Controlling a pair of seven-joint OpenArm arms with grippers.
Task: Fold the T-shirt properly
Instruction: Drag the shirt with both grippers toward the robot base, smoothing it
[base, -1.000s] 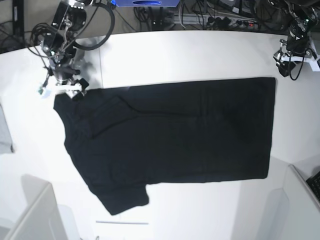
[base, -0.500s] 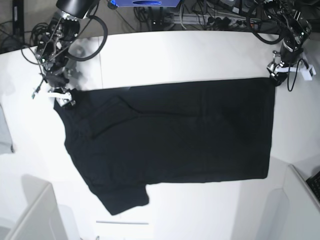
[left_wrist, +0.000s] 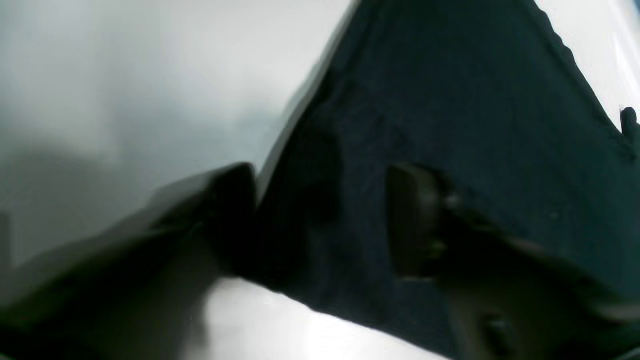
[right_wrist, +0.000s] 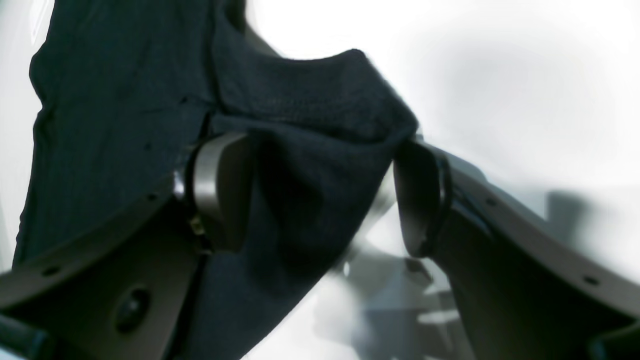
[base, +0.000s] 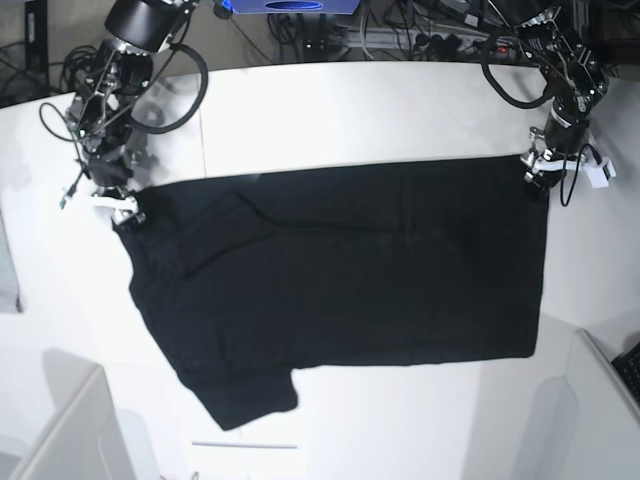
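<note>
The black T-shirt (base: 340, 270) lies spread flat on the white table, plain side up, with one sleeve toward the near left. My left gripper (base: 538, 170) sits at the shirt's far right corner. In the left wrist view its jaws (left_wrist: 325, 220) stand apart with that corner of the T-shirt (left_wrist: 450, 100) between them. My right gripper (base: 120, 208) is at the shirt's far left corner. In the right wrist view it (right_wrist: 320, 200) is wide open, and a bunched fold of the T-shirt (right_wrist: 310, 140) lies between its fingers (right_wrist: 220, 190).
A grey cloth scrap (base: 8, 270) lies at the table's left edge. White box corners rise at the near left (base: 70, 430) and near right (base: 600, 400). Cables and equipment (base: 420, 35) crowd the far edge behind the table.
My left arm has come down from the back right onto the shirt's far right corner, and its jaws have narrowed. My right gripper has shifted left to the shirt's far left corner.
</note>
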